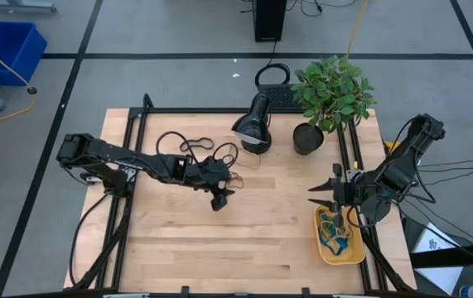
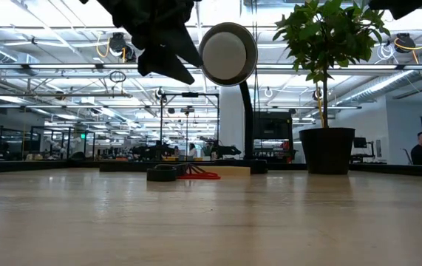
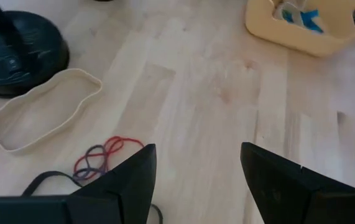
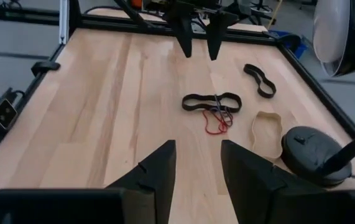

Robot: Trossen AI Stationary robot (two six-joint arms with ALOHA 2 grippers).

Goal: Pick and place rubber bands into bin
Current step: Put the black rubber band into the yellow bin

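Stock on hand, partway through the job. Bin: yellow tray at the near right corner of my desk, already holding a small heap of bands, blue and green among them; I cannot count them. Still out on the desk, all near the lamp base: one tan band lying flat just beside that base; one long black band in a figure-eight shape; a small tangle of red and dark thin bands touching the black one; a second black band farther off toward the back edge. That makes at least four loose items, perhaps more within the tangle, which I cannot separate by eye. My left end effector hangs above the desk just beside the red tangle, fingers spread wide and empty. My right end effector sits at the far end of the bin, pointing across the desk, fingers parted with nothing between them. Judgement: part of the lot is binned, the remainder by the lamp is still to be collected, the red tangle being nearest to my left fingers. A potted plant stands behind, not in the way.
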